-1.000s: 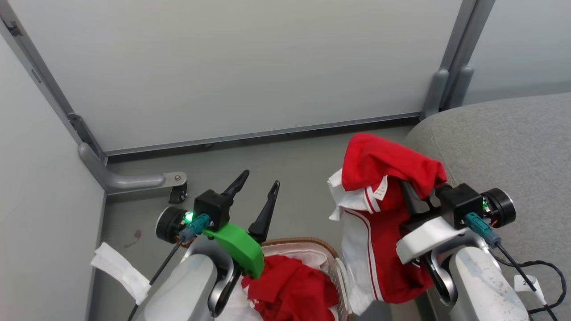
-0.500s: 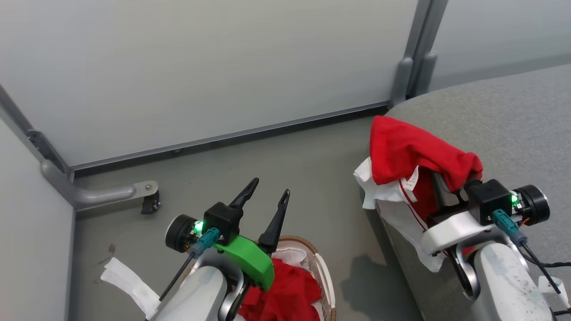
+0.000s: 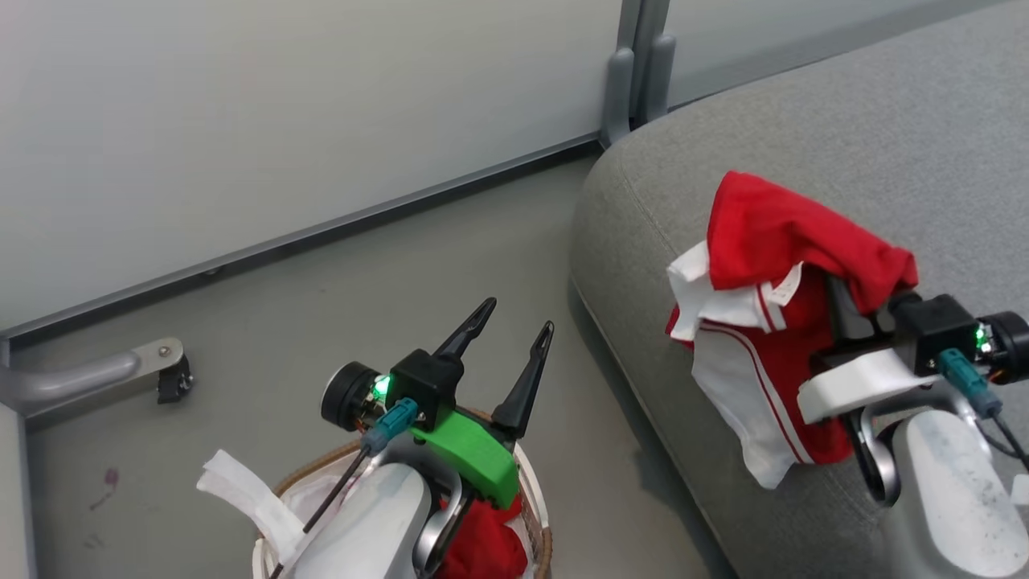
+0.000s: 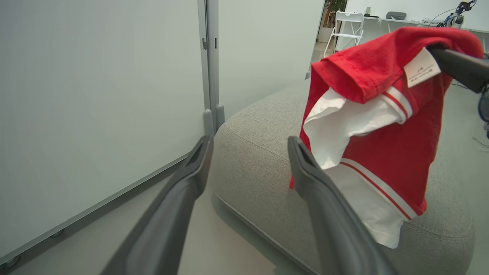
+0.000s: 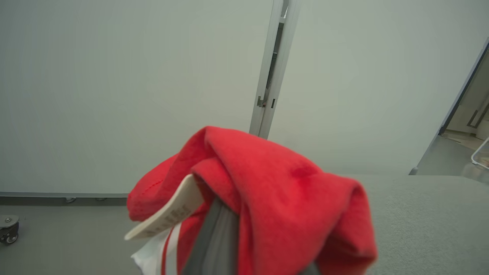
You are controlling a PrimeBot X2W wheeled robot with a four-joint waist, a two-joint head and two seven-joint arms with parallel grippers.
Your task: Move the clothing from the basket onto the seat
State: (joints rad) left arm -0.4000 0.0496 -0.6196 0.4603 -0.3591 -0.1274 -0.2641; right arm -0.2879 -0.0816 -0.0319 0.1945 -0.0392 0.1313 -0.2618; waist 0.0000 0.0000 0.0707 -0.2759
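Note:
A red garment with white striped trim hangs draped over my right gripper, which is shut on it above the grey seat. The cloth hides the fingertips. More red clothing lies in the white basket with the brown woven rim at the bottom of the head view. My left gripper stands open and empty just above that basket, fingers pointing toward the seat's corner.
Pale partition panels stand behind, joined at a grey post. A metal foot with a caster sits on the grey floor at left. A white flap on my left arm hangs over the basket's left rim.
The camera has swung right, so the seat now takes up much more of the head view. My right gripper has carried the striped garment from beside the basket to above the seat.

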